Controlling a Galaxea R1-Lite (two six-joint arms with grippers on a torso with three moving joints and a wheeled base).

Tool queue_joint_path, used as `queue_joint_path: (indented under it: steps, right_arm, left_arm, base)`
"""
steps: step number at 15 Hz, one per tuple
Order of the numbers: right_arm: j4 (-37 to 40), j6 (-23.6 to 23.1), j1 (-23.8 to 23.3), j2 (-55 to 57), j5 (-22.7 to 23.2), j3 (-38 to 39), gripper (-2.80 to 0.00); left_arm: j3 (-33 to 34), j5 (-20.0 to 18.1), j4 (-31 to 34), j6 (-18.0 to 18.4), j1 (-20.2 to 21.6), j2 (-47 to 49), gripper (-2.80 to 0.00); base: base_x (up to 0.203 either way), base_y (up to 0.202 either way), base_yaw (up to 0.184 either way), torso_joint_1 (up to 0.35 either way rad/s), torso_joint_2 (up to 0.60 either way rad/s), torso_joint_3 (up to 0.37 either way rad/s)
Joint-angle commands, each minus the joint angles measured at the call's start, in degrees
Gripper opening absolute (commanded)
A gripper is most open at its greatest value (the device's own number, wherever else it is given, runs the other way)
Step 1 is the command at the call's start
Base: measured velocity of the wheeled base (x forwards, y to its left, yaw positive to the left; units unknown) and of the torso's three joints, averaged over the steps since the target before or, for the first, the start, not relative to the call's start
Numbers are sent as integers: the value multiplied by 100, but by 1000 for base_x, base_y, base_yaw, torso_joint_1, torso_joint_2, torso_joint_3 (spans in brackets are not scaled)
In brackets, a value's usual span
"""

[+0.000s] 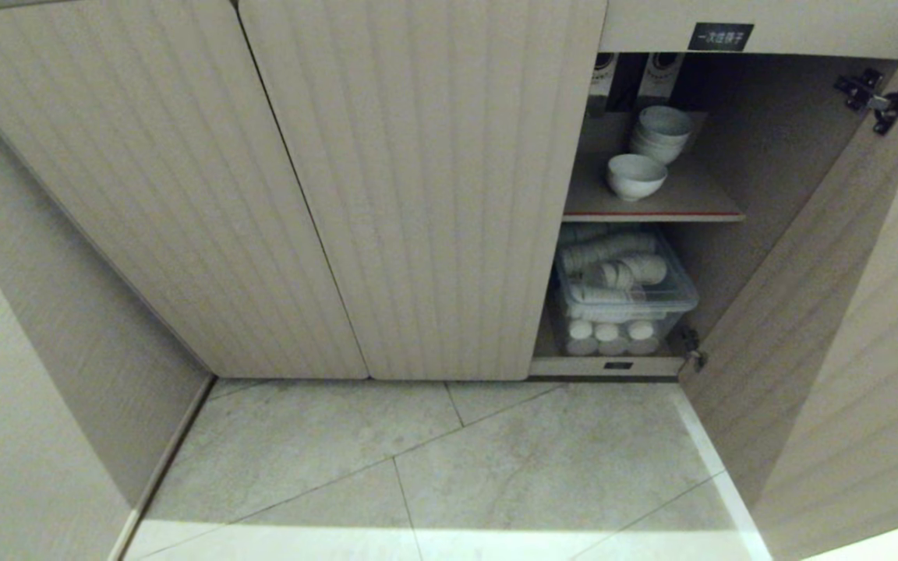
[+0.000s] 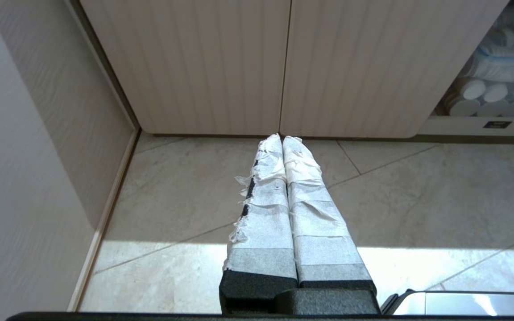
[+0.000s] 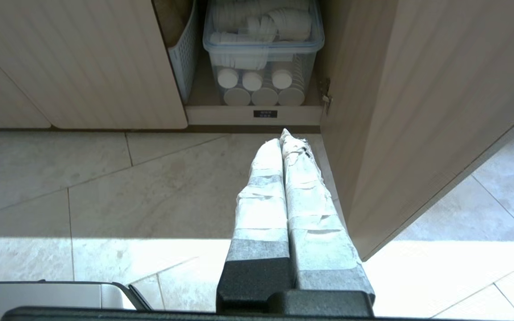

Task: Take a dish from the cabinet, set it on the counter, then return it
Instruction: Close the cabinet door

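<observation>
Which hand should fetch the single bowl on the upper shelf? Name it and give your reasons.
Right, probably. The right hand points at the open compartment beside the swung-out door, below the bowl on its shelf. The left hand faces closed doors. Both hands are shut and empty.

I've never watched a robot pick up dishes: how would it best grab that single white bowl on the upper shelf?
Probably by the rim. The single bowl sits upright and mouth-up on the upper shelf, apart from the stack of bowls behind it. Come from the front, through the open doorway, one finger inside the near wall and one outside.
</observation>
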Motion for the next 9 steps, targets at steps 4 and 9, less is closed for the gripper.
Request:
queue_joint_path:
  steps: [4,9]
  right_arm:
    - [-3,-4,1,7,-2,1,-280]
    - [-3,-4,1,7,-2,4,-280]
  left_arm:
    - [0,0,-3,-3,0,-2,-280]
    - [0,0,-4,-3,0,-2,-280]
  base:
    - [0,0,0,0,0,0]
    - [0,0,0,0,0,0]
